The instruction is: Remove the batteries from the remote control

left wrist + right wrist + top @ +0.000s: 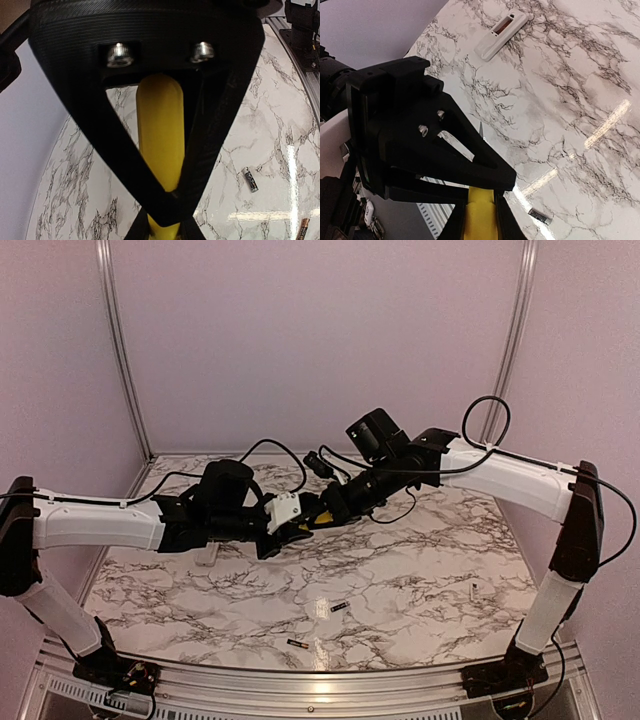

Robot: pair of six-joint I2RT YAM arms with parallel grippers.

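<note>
Closest to the arms, the two batteries [297, 644] lie loose on the desk [420, 540]. One is by the near edge and the other battery [340, 607] is a little further in. They do not touch each other. Off to the right sits a tiny pale speck [473, 590], maybe a screw, but it is too small to be sure.

Further back on the left, the remote [501, 35] lies flat on the desk, well apart from the batteries. Its back is open and shows a dark hollow with some red in it. I see no battery in there, though it is small in the picture. I cannot find the lid.

Above the middle of the desk the two arms meet. The left fingers [303, 528] and the right fingers [338, 505] both look squeezed onto the yellow handle of a screwdriver [160, 135], one from each side. It hangs in the air between them. It looks like one arm is passing it to the other, but I cannot tell which way.

So I think the main job is done, because both batteries are out of the remote. What seems left is small: one set of fingers lets go, and the screwdriver gets put down.
</note>
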